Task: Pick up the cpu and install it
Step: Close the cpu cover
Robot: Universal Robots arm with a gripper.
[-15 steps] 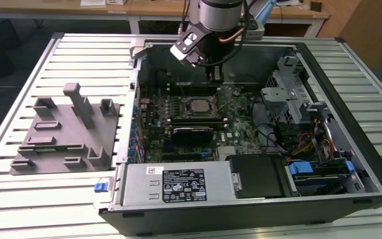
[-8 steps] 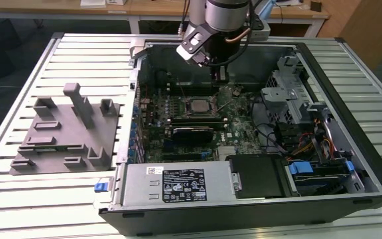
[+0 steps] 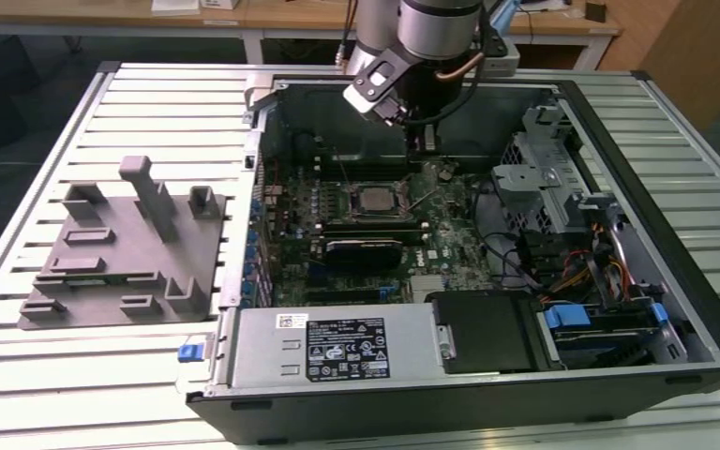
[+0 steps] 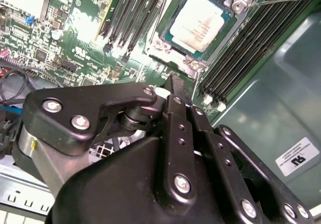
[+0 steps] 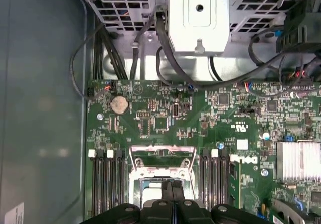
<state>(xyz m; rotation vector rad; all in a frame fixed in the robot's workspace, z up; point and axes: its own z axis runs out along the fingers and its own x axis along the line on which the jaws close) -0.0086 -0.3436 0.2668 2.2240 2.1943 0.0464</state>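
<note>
One cpu [image 4: 198,23], seated flat in the motherboard socket [image 4: 159,43], silver top up. Gripper [image 3: 424,148] is clenched on nothing, with its tips near the socket's edge and clear of the chip. Grey fixture [image 3: 123,253] sits outside the case [image 3: 660,187], on the exterior view's left.

The cpu [image 4: 196,24] looks pale silver, motherboard [image 5: 165,118] green.

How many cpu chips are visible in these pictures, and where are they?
1. The cpu lies in the motherboard socket inside the open computer case. Others may be hidden behind the grey fixture's blocks.
</note>
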